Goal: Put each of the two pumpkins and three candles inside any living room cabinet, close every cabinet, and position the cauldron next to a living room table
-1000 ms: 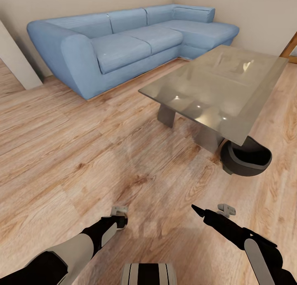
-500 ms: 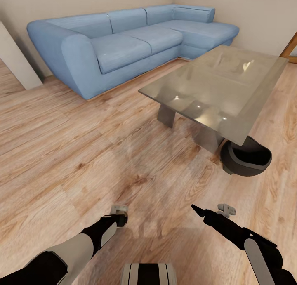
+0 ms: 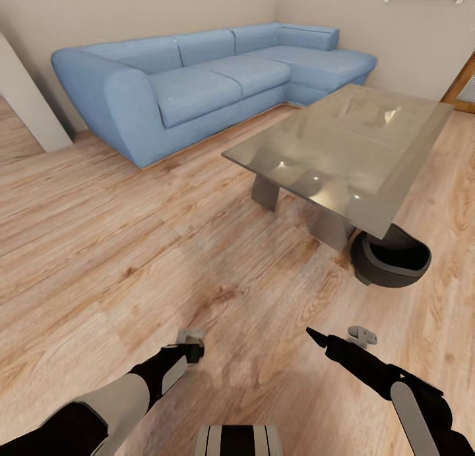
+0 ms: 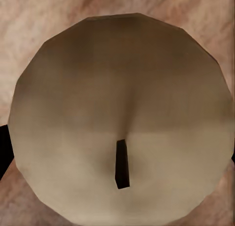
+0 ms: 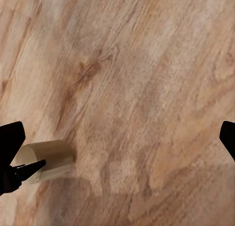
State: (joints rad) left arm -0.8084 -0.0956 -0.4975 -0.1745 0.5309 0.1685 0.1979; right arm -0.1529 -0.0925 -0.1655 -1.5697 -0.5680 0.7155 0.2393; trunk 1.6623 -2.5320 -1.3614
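A beige candle (image 4: 120,118) with a dark wick sits close up in the left wrist view, dark fingers (image 4: 4,150) at its sides. My left gripper (image 3: 191,350) hangs low over the floor, shut on it. The right wrist view catches the same candle (image 5: 51,160) side-on above the floorboards. My right gripper (image 3: 316,338) is open and empty, its fingertips at the far edges of its wrist view (image 5: 117,142). The black cauldron (image 3: 390,259) stands on the floor against the near corner of the glass-topped table (image 3: 343,139). Pumpkins and cabinet are out of view.
A long blue corner sofa (image 3: 198,80) runs along the far wall behind the table. A pale wall edge (image 3: 26,106) stands at the left and a wooden door frame (image 3: 465,83) at the right. Wood floor (image 3: 132,245) stretches between me and the sofa.
The whole picture has shifted slightly down, so the camera moved and a wall shelf now shows at the top right. Arms, candle and cauldron keep their places.
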